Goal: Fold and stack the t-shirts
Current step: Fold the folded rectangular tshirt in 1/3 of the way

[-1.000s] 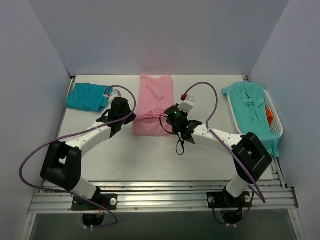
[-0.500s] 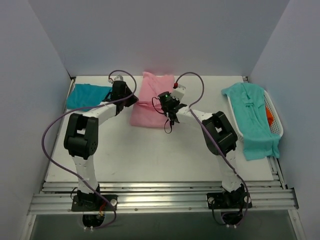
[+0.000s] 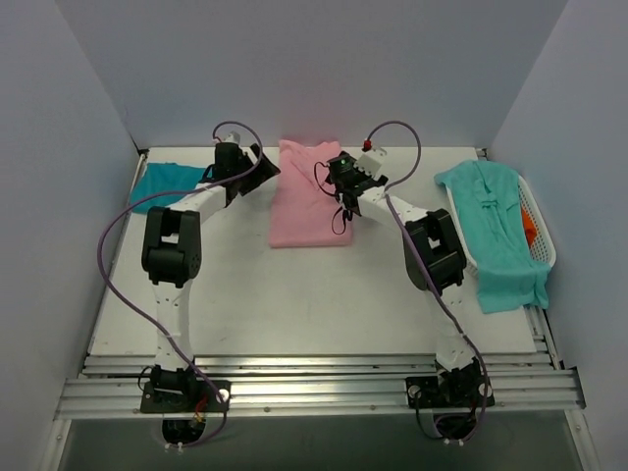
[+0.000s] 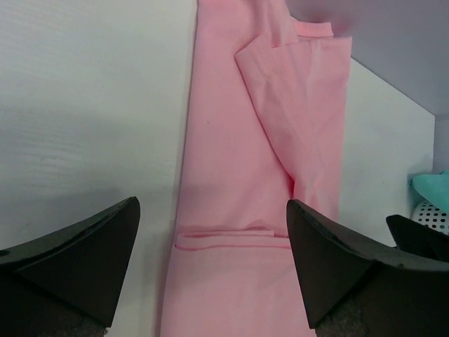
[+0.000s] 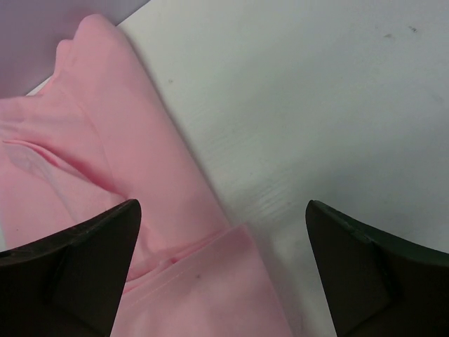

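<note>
The light pink t-shirt (image 3: 309, 201) lies folded into a long strip at the back middle of the table. My left gripper (image 3: 261, 166) is open at its far left edge, and in the left wrist view the gripper (image 4: 212, 205) straddles the pink cloth (image 4: 259, 140) and a folded hem. My right gripper (image 3: 340, 171) is open at the far right edge. Its wrist view shows the gripper (image 5: 222, 205) wide over the pink shirt's edge (image 5: 105, 161) and bare table. A teal t-shirt (image 3: 155, 183) lies back left. An aqua-green t-shirt (image 3: 494, 226) drapes over the basket.
A white laundry basket (image 3: 543, 240) stands at the right edge with something orange inside. Walls close off the back and both sides. Purple cables loop from both wrists above the table.
Both grippers travelled from the pink shirt's near end towards the back wall with its cloth, then opened and let it go. The shirt now lies shorter and flat.
</note>
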`<action>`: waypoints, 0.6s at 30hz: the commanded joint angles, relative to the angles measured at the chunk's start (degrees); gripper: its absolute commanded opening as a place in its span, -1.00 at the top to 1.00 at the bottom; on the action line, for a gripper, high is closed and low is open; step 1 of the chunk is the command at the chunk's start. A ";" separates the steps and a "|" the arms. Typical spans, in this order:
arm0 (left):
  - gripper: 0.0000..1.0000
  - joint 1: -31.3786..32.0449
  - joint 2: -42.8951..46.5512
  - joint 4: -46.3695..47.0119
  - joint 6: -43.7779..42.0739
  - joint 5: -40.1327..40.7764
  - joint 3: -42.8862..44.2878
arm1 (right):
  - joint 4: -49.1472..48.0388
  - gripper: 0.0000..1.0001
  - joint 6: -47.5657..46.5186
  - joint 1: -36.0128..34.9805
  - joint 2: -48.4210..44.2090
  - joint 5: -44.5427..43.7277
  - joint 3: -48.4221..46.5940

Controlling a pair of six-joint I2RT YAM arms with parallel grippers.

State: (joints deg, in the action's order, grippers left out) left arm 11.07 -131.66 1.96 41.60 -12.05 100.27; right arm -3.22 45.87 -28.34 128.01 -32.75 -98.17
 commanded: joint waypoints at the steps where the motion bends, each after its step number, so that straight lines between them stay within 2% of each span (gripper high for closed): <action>1: -0.88 -0.79 8.33 3.48 -0.91 2.62 -4.27 | 2.61 -1.00 -2.36 0.04 -4.33 -5.12 0.25; 5: -0.88 -0.79 18.17 3.68 -0.56 10.97 -15.43 | 0.07 -1.00 -0.53 -0.05 -13.45 -6.53 10.52; 6: -0.88 -0.70 22.02 3.15 0.31 12.22 -17.98 | -0.64 -1.00 0.01 -0.14 -15.31 -6.53 15.94; 8: -0.89 -0.44 27.55 4.53 3.03 15.47 -27.11 | -3.87 -1.00 2.02 -0.23 -21.11 -5.22 22.29; 9: -0.89 0.00 29.33 5.68 5.04 16.09 -30.71 | -5.46 -1.00 2.38 -0.23 -22.87 -4.17 28.93; 10: -0.90 0.35 30.83 6.91 5.94 16.45 -37.27 | -7.30 -1.00 2.73 -0.31 -26.28 -2.51 32.22; 11: -0.91 0.79 33.37 8.75 6.73 16.88 -40.21 | -11.06 -1.00 3.52 -0.31 -27.79 0.47 35.47; 13: -0.93 2.54 35.32 11.12 8.74 17.24 -47.66 | -14.16 -1.00 4.14 -0.66 -31.57 3.21 43.63; 18: -0.94 7.64 38.14 16.67 13.06 18.64 -57.81 | -19.27 -0.99 6.25 -4.00 -36.68 6.38 53.60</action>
State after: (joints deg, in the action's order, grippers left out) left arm 15.64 -94.94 12.43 50.63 4.29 46.63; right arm -17.08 49.82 -30.00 93.93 -29.21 -48.18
